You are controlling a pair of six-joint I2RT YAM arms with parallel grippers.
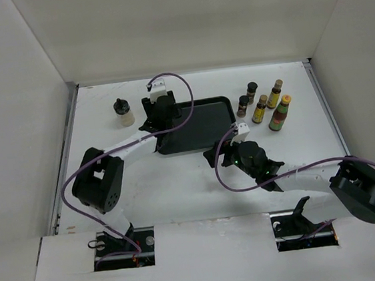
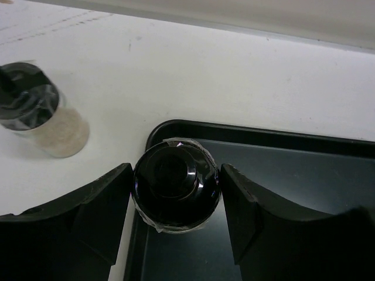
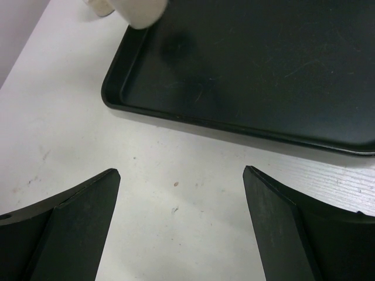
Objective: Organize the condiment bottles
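Black-capped bottle [image 2: 176,182] was at tray [image 2: 281,170] corner, placing step | left end effector [image 2: 176,175] clenched it | right end effector [image 3: 181,172] was released | next probably needed: let go, lift clear

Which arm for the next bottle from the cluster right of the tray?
Right. The right gripper is empty, jaws open, by the tray's near edge, closer to the bottle cluster. The left gripper is closed on a black-capped bottle at the tray's far-left corner.

A black-capped bottle [image 2: 174,186] between the left jaws blocks the tray's [image 1: 206,122] far-left corner; the rest lies open. Five bottles [image 1: 261,108] crowd the counter [image 1: 110,169] beside its right edge.
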